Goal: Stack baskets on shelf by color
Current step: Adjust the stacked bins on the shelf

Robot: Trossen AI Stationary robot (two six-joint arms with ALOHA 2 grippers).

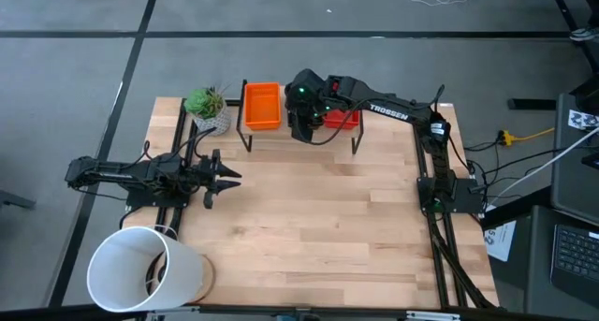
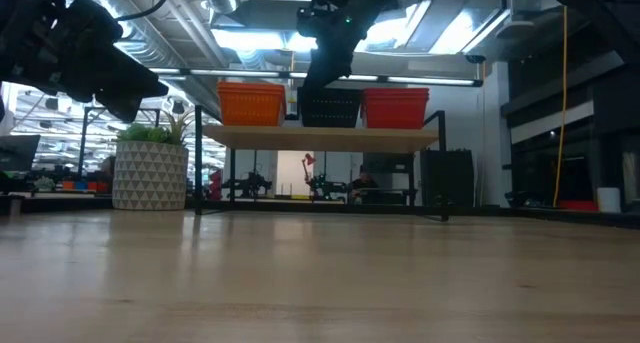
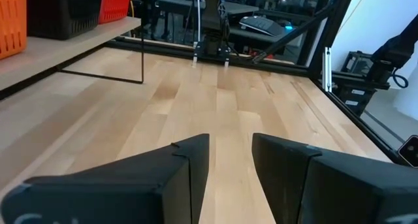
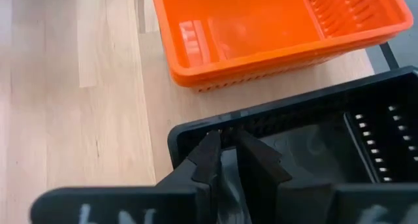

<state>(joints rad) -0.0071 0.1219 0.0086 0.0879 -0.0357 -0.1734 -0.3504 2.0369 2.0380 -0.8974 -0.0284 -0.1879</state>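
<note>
Low view shows orange stack [image 2: 250, 103], black stack [image 2: 330, 107] and red stack [image 2: 396, 107] side by side on the shelf [image 2: 320, 137], right gripper [image 4: 228, 160] fingers nearly shut over the inside of the black basket, left gripper [image 3: 230, 178] released near the tabletop [image 1: 309, 218] edge, so the task looks nearly done.

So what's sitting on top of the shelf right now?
On the shelf: orange baskets, black baskets and red baskets, side by side. The right gripper is at the black basket. From above, the arm covers the black stack and most of the red.
</note>
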